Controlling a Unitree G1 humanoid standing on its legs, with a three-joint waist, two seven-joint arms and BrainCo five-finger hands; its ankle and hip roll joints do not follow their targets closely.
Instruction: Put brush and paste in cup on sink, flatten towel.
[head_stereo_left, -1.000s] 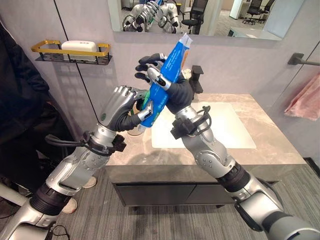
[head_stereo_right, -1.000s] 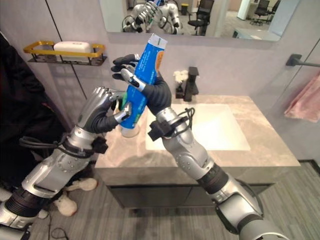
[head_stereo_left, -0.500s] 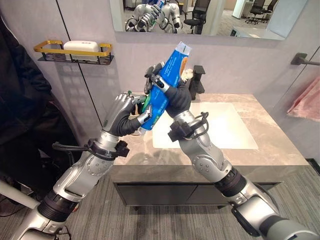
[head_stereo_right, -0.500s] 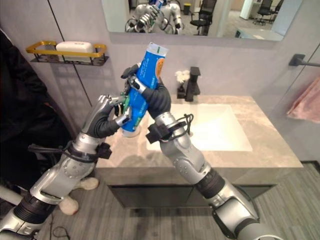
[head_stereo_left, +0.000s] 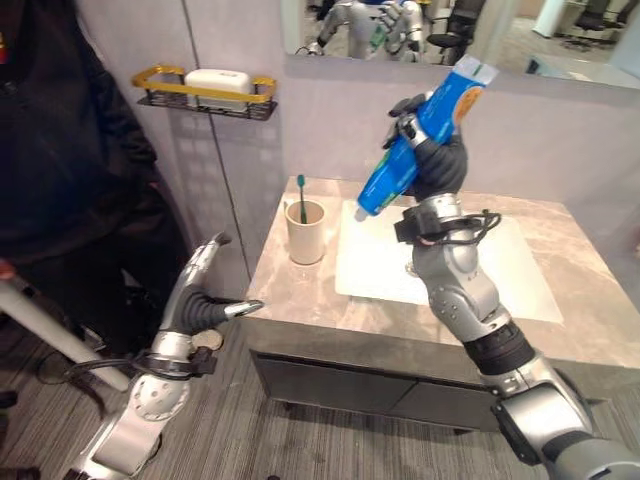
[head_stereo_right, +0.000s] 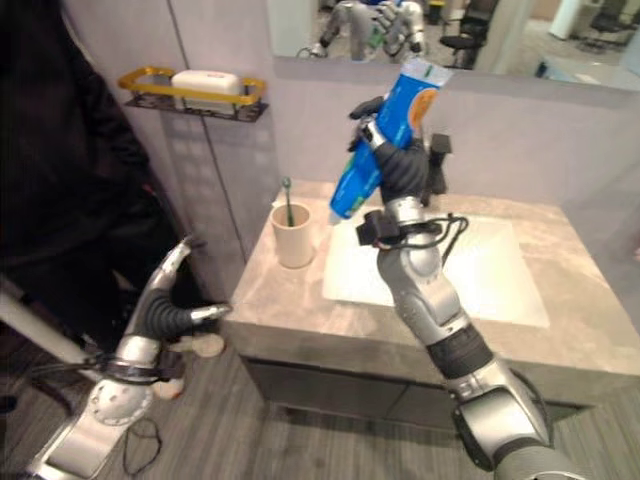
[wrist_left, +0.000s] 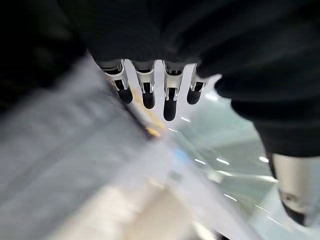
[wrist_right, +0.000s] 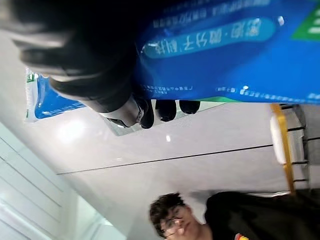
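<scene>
My right hand (head_stereo_left: 438, 166) is raised above the counter and shut on a blue toothpaste tube (head_stereo_left: 452, 98), which slants with its flat end up and its cap end down to the left. Its wrist view shows fingers (wrist_right: 166, 108) curled round the tube (wrist_right: 225, 60). A beige cup (head_stereo_left: 306, 233) stands on the marble counter's left end with a green toothbrush (head_stereo_left: 300, 194) upright in it. My left hand (head_stereo_left: 202, 298) hangs open below and left of the counter's edge, fingers (wrist_left: 146, 93) straight and holding nothing.
A white sink basin (head_stereo_left: 375, 275) is set in the marble counter (head_stereo_left: 300, 300), with a black faucet (head_stereo_right: 438, 160) behind it. A gold wall shelf (head_stereo_left: 205, 88) holds a white soap bar. A person in dark clothes (head_stereo_left: 60, 170) stands at the left.
My left hand has let go of the tube and dropped to beside the counter. My right hand keeps the tube raised. My hands have moved apart, so the cup now shows.
</scene>
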